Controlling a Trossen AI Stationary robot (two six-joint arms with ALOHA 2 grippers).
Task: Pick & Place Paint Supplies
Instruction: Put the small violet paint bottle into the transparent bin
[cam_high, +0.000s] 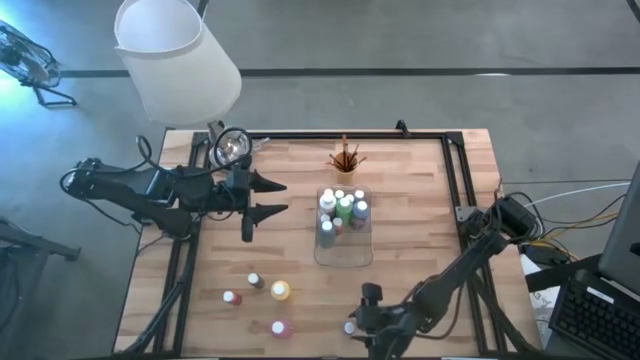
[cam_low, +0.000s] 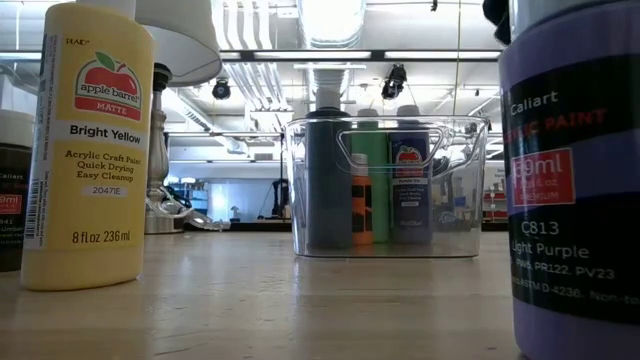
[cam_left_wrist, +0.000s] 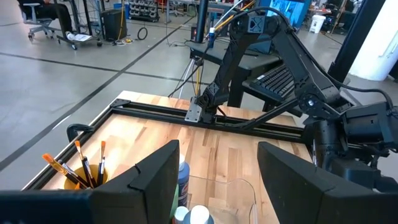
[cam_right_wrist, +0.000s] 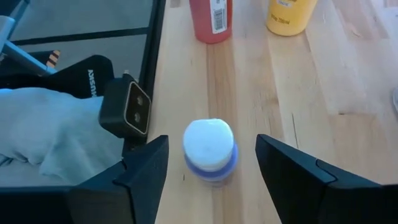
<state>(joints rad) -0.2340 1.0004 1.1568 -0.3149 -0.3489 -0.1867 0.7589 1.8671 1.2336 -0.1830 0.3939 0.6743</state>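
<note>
Several bottles (cam_high: 340, 210) already in clear tray (cam_high: 343, 258), frame centre. Five remain loose, lower frame. Right gripper (cam_right_wrist: 211, 163) spread around white-capped purple bottle (cam_right_wrist: 209, 151), not yet pinching. Left gripper (cam_high: 268, 197) spread, empty, left of tray.

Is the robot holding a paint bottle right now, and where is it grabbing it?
No, nothing is held. The right gripper is open with its fingers either side of a purple bottle, not touching it. The left gripper is open and empty beside the tray.
</note>
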